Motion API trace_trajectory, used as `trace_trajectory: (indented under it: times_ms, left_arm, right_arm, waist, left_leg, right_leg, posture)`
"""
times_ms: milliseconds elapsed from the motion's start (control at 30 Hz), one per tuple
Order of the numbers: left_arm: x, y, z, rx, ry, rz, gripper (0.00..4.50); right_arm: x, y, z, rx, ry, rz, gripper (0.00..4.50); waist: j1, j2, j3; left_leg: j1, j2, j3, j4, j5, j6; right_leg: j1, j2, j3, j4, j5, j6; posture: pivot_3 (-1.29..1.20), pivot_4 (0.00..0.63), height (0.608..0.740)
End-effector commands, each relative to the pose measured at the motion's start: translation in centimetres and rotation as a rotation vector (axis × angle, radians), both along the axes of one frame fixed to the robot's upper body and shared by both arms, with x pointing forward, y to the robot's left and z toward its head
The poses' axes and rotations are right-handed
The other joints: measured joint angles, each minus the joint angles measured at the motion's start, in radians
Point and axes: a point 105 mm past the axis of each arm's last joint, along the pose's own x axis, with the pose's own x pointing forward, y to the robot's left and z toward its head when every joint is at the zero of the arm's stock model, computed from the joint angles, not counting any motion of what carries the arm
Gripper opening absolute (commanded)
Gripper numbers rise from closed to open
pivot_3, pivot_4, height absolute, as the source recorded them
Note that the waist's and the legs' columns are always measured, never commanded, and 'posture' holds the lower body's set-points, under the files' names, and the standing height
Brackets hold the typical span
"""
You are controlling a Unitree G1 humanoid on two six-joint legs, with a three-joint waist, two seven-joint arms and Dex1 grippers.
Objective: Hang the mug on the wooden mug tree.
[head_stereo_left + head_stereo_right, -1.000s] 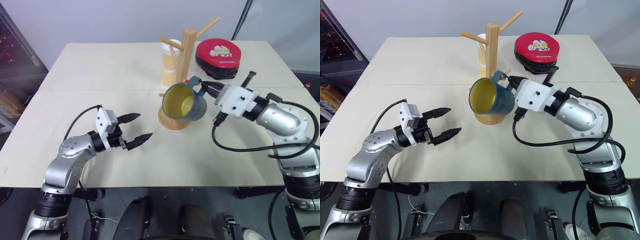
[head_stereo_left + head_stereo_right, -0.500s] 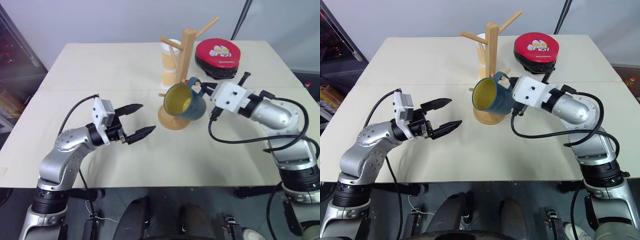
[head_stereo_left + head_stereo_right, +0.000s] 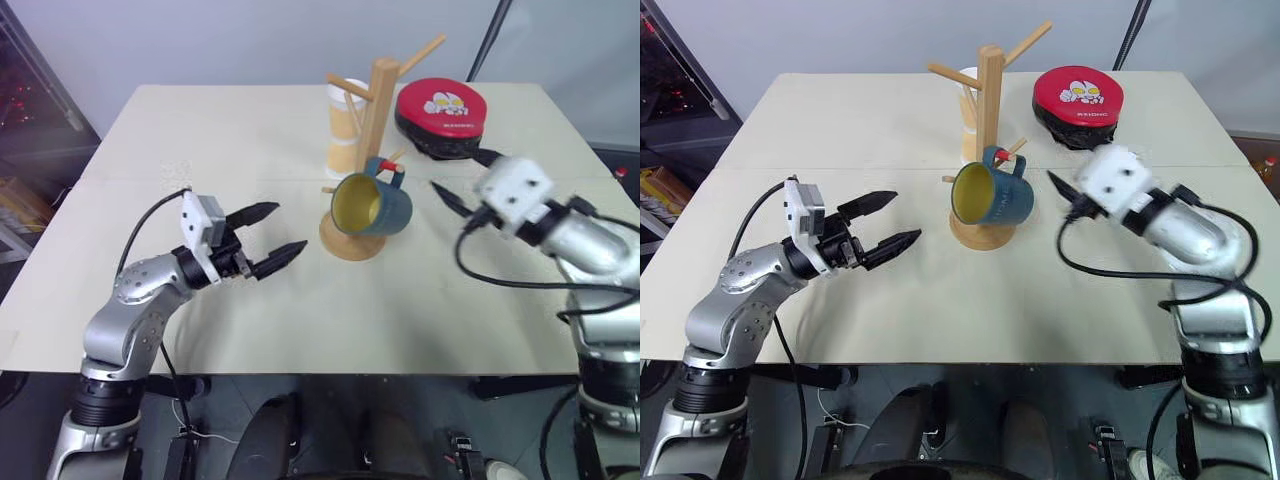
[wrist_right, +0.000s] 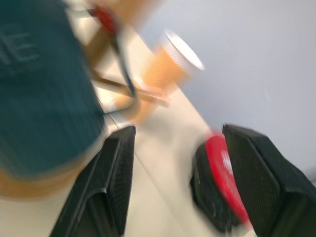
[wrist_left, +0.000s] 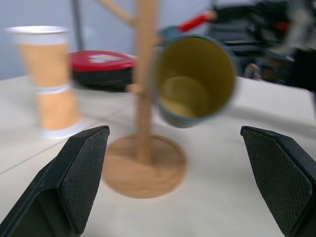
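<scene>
The dark teal mug (image 3: 373,206) with a yellow inside hangs by its handle on the red-tipped peg (image 3: 390,167) of the wooden mug tree (image 3: 379,101), its mouth turned towards my left side. My right gripper (image 3: 462,176) is open and empty, a short way to the right of the mug and clear of it. In the right wrist view the mug (image 4: 44,94) sits close beside my right gripper (image 4: 178,129), not between the fingers. On the left, my left gripper (image 3: 290,227) is open and empty above the table, pointing at the tree's round base (image 5: 143,168).
A tall cream-and-orange striped cup (image 3: 343,125) stands just behind the tree. At the back right lies a red-and-black rounded case (image 3: 440,113). The pale table (image 3: 200,140) has free room at the left and along the front.
My right gripper opened, let go of the mug's handle and drew back to the right. The mug stays hanging on the peg. My left gripper has risen a little.
</scene>
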Motion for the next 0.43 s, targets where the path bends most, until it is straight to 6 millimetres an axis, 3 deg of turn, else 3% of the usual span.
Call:
trace_trajectory:
  times_ms: [33, 133, 267, 433]
  left_arm:
    - [1.4, 2.4, -0.8, -0.003, -0.007, 0.178, 4.5]
    - [2.3, 4.1, -2.7, 0.008, 0.032, 0.316, 4.5]
    - [2.4, 5.8, -5.1, 0.027, 0.074, 0.455, 4.5]
    - [2.2, 6.9, -6.1, 0.003, 0.085, 0.538, 4.5]
  right_arm:
    - [-0.6, -2.8, -1.7, 0.241, 0.031, -0.076, 2.86]
    - [-1.0, -3.5, -4.5, 0.392, 0.081, -0.113, 2.86]
    - [-1.2, -2.9, -7.9, 0.465, 0.14, -0.127, 2.86]
    - [-0.5, -1.7, -10.4, 0.548, 0.217, -0.064, 2.86]
  waist:
    - [-0.004, 0.0, 0.0]
    - [-0.011, 0.001, 0.0]
    - [-0.01, 0.001, 0.0]
    - [-0.006, 0.001, 0.0]
  left_leg:
    - [0.0, 0.0, 0.0, 0.0, 0.0, 0.0]
    - [0.001, 0.0, 0.0, 0.0, 0.0, 0.0]
    - [0.001, 0.0, 0.001, 0.0, 0.0, 0.0]
    - [0.001, 0.0, 0.001, 0.0, 0.0, 0.0]
  right_leg:
    - [0.0, 0.0, 0.0, 0.0, 0.0, 0.0]
    - [-0.001, 0.001, 0.001, 0.002, 0.0, 0.0]
    - [-0.001, 0.001, 0.001, 0.002, 0.0, 0.0]
    - [-0.001, 0.001, 0.001, 0.002, 0.0, 0.0]
  posture:
    - [0.0, 0.15, 0.74]
    - [0.0, 0.15, 0.74]
    - [0.0, 0.15, 0.74]
    - [0.0, 0.15, 0.74]
